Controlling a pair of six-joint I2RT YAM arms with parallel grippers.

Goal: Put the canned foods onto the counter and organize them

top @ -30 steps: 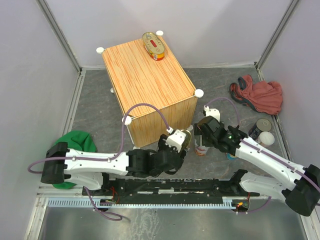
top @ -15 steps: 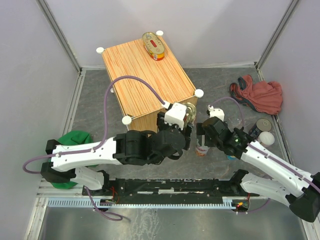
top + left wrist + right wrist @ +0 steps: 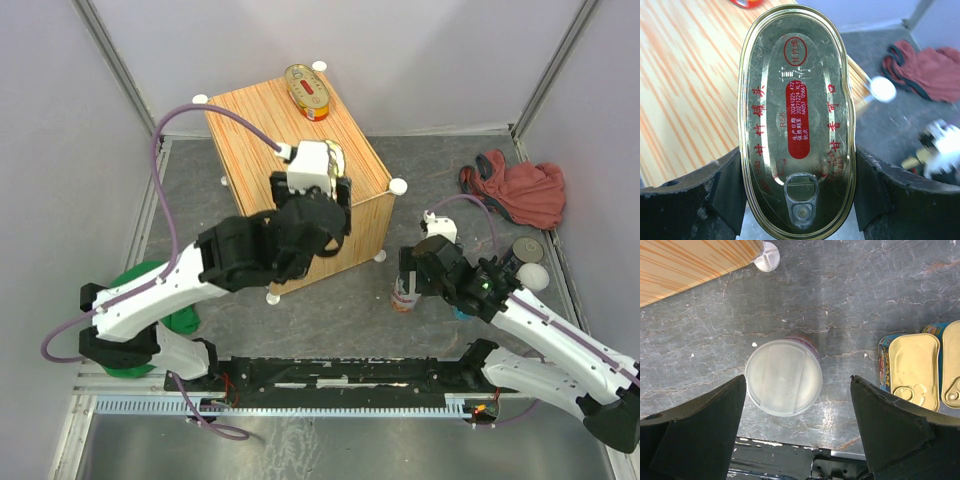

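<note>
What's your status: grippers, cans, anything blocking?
Left gripper shut on oval can, over counter. Right gripper open, straddling white-lidded can. Second oval can on counter's far edge. Nothing blocking.

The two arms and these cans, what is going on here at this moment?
The left gripper is shut on an oval gold can with red print and holds it over the wooden counter, where a second oval can already lies at the far edge. The right gripper is open above a tall white-lidded can that stands on the table near the counter's corner. Two rectangular gold cans lie beside it.
</note>
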